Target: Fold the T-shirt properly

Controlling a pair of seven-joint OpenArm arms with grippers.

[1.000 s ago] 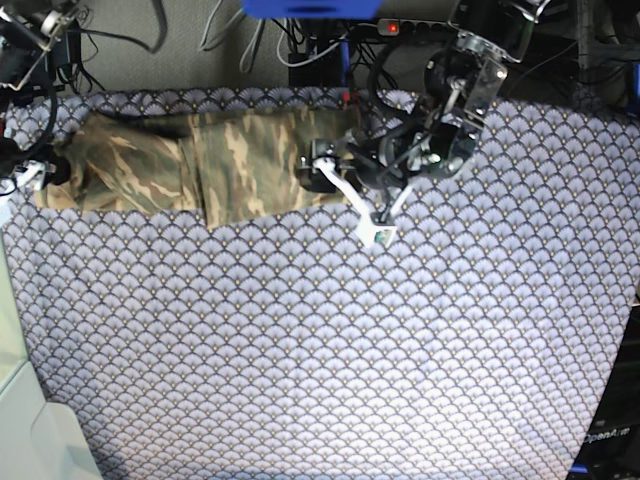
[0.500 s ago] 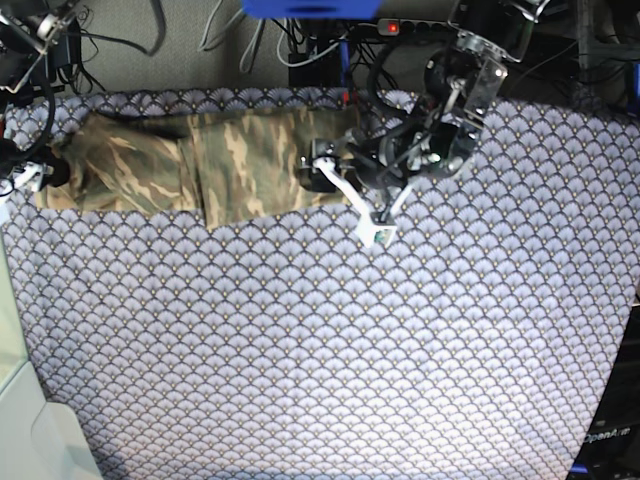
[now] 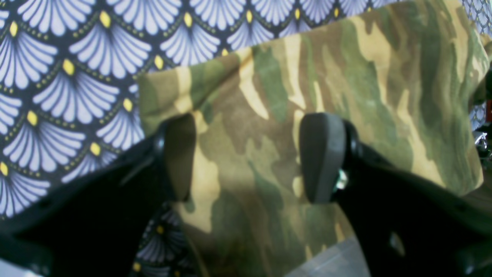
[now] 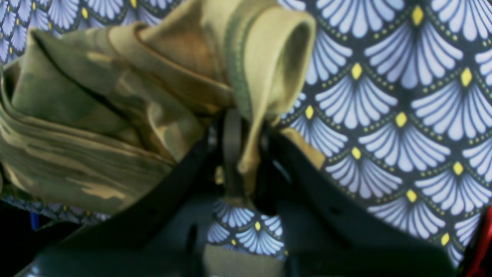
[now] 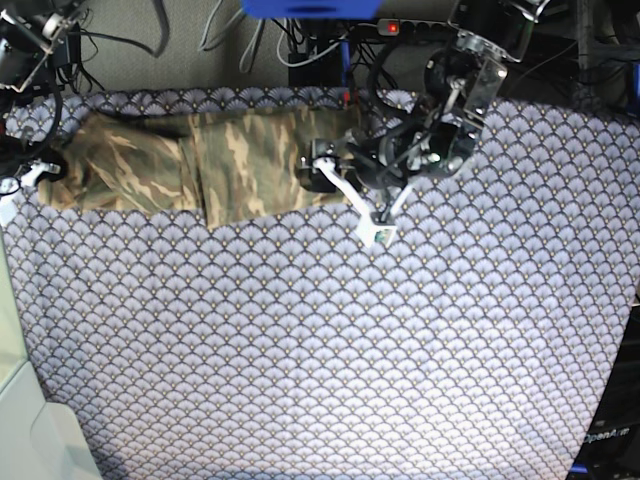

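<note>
Black-padded jaws of the right gripper (image 4: 242,154) pinch a rolled hem of the T-shirt (image 5: 200,165); the left gripper (image 3: 246,157) stands open astride the opposite end. Camouflage cloth lies as a long band across the upper left of the base view on the fan-scale tablecloth (image 5: 350,350), one arm at each end. Only the wrist views show the jaws; only the base view shows the band's full length.

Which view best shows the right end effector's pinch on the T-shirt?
Right wrist: the right end effector is shut on a T-shirt edge. Base shows the T-shirt's full length; left wrist shows the opposite end.
</note>
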